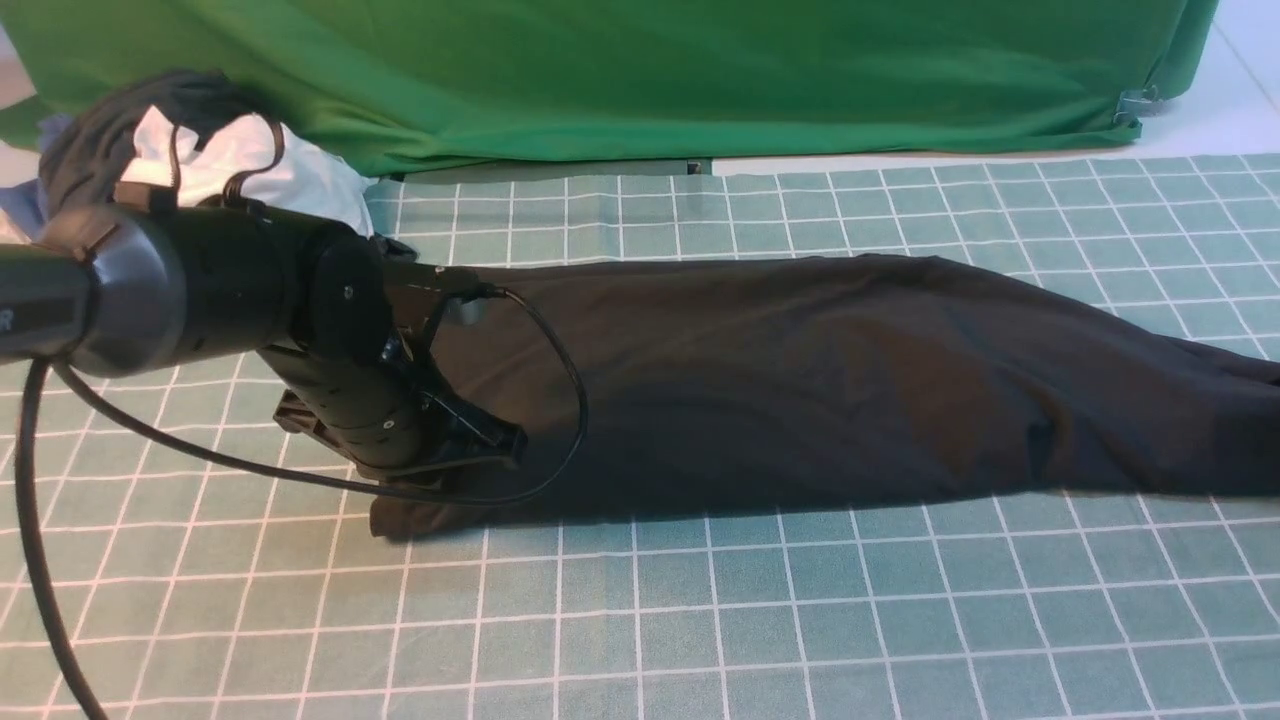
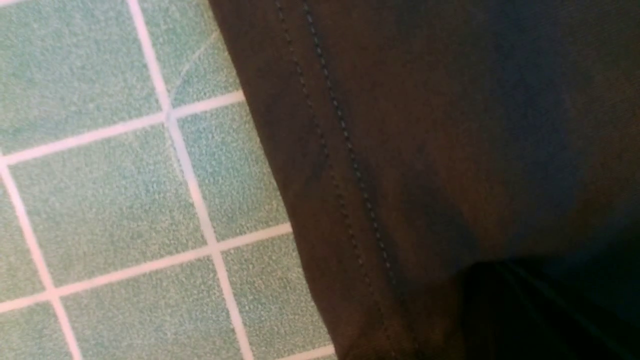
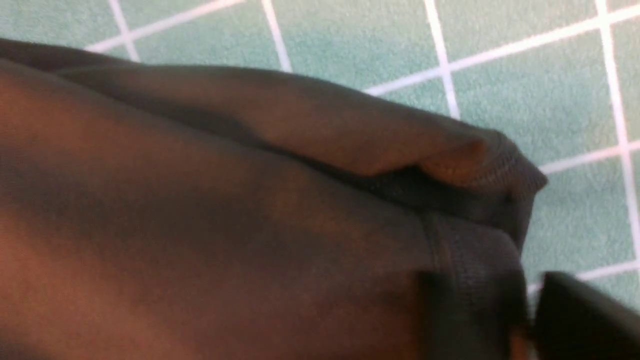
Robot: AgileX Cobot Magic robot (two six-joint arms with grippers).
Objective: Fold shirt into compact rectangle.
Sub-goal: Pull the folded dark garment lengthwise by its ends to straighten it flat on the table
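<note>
At the far left, behind the left arm, a heap of clothes [image 1: 215, 150] in dark, white and blue lies against the green drape [image 1: 650, 80] that hangs along the back. The left gripper [image 1: 492, 440] is down low on the left end of the shirt [image 1: 800, 380], with its jaws closed together. A black cable [image 1: 583, 400] loops around it over the cloth. Whether any cloth is pinched between the jaws cannot be told.

In this gripper's wrist view, the hem [image 2: 340, 165] runs just beside it with two rows of stitching. Beyond the hem lies the bare checked cloth [image 2: 125, 190] of the table.

From the left gripper the shirt stretches away to the right as one long black band. It is folded along its length, lies flat on the checked cloth and runs out of the front view at the right edge.

The right gripper [image 3: 500, 320] shows only in its own wrist view, at the shirt's other end. Two dark, blurred fingers [image 3: 580, 320] stand one on each side of a stitched hem [image 3: 480, 250]. Whether they press on it cannot be told.
</note>
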